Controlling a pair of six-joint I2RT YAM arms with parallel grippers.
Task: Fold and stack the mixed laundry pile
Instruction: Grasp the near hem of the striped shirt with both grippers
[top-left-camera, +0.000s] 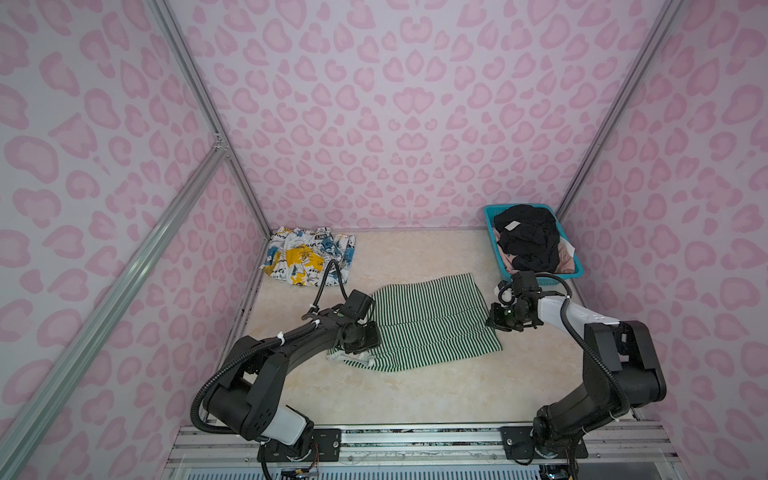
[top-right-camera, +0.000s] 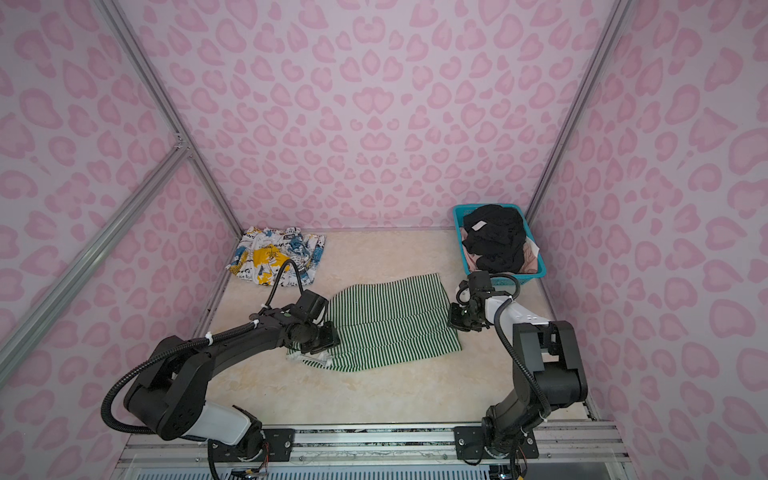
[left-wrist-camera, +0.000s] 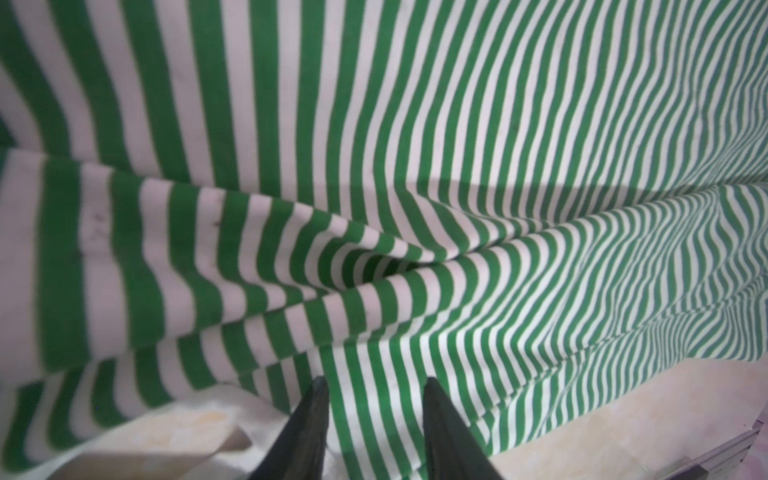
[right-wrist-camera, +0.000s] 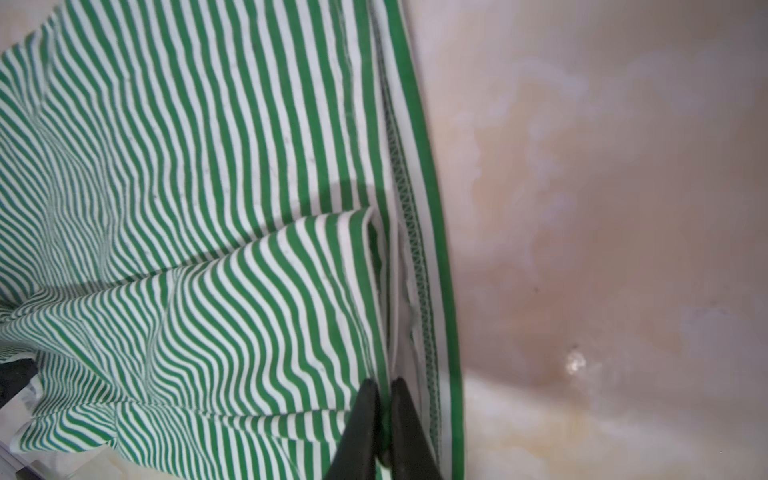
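green-and-white striped top (top-left-camera: 432, 324), black garment (top-left-camera: 528, 237), teal basket (top-left-camera: 491, 226), beige table (top-left-camera: 415, 257)

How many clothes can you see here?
4: the splashy white one at the far left, the striped top in the middle, the black one in the teal basket, and a pale pink one under it. More may hide beneath.

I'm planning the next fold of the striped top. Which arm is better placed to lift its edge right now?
Right. The right gripper is shut on the hem of the striped top, while the left gripper has its jaws apart over the cloth.
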